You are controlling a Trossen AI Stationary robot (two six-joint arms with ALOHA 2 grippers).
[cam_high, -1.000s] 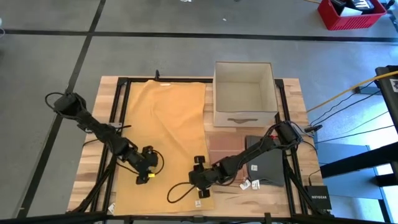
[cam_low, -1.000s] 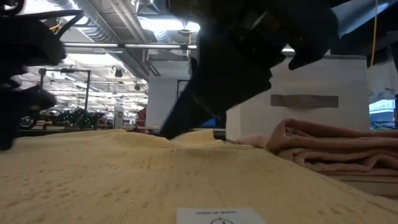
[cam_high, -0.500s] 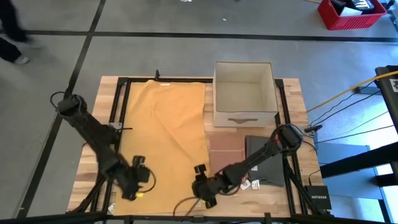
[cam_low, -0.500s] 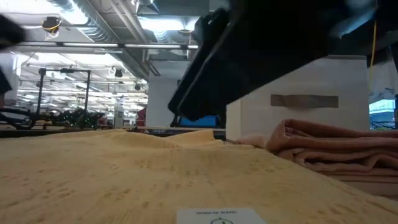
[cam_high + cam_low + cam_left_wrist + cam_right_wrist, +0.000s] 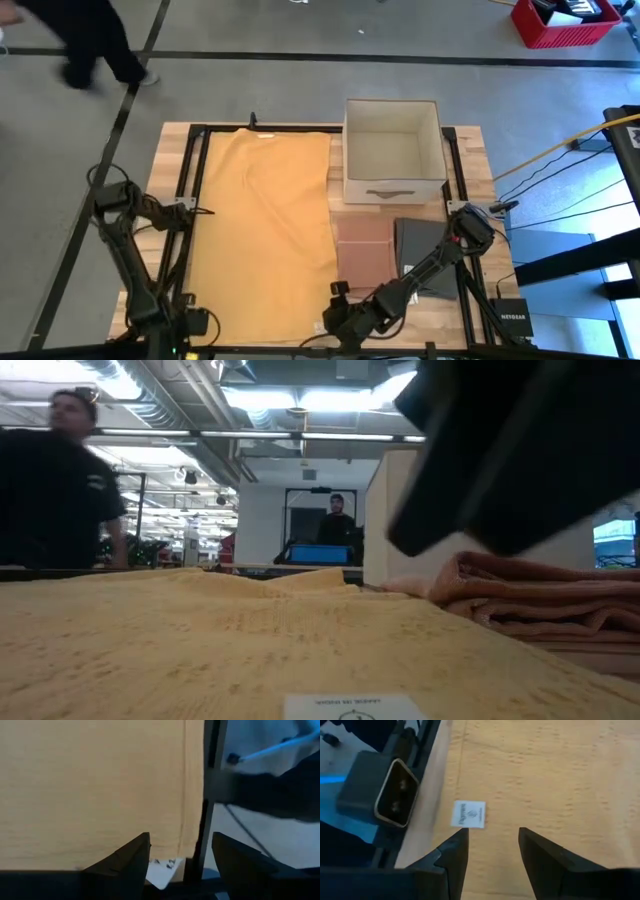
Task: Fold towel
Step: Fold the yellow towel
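Towel: your yellow towel (image 5: 265, 235) lies spread flat on the left half of the table (image 5: 470, 150), long side running from the far edge to the near edge. There are a few soft ripples near the far end, otherwise it's smooth.

Left gripper: the left gripper (image 5: 180, 862) sits down at the near left corner of the towel. Its fingers are spread apart with nothing between them, and the wrist view shows the towel's hemmed side edge and a small white tag right in front of the gap.

Right gripper: the right gripper (image 5: 490, 847) is at the near right corner, fingers also parted and empty, hovering over the cloth beside the care label (image 5: 468, 814).

How it'll handle: looks like thin terry, so I'd guess light, floppy and a bit grippy against the wood. It won't hold a shape, and it'll sag in the middle if you lift only the corners.

Where to grab: you'd do best pinching each near corner right on the hem, where the cloth is doubled. Get one finger under the edge, or you'll just push it along.

Watch out: lift both corners evenly, or the fold goes crooked.

Neighbours: the white box (image 5: 392, 148) and the folded pink towel (image 5: 362, 248) and grey towel (image 5: 425, 255) sit to the right, close to the towel's edge.

Background: a person (image 5: 60, 480) is walking past, off the table.
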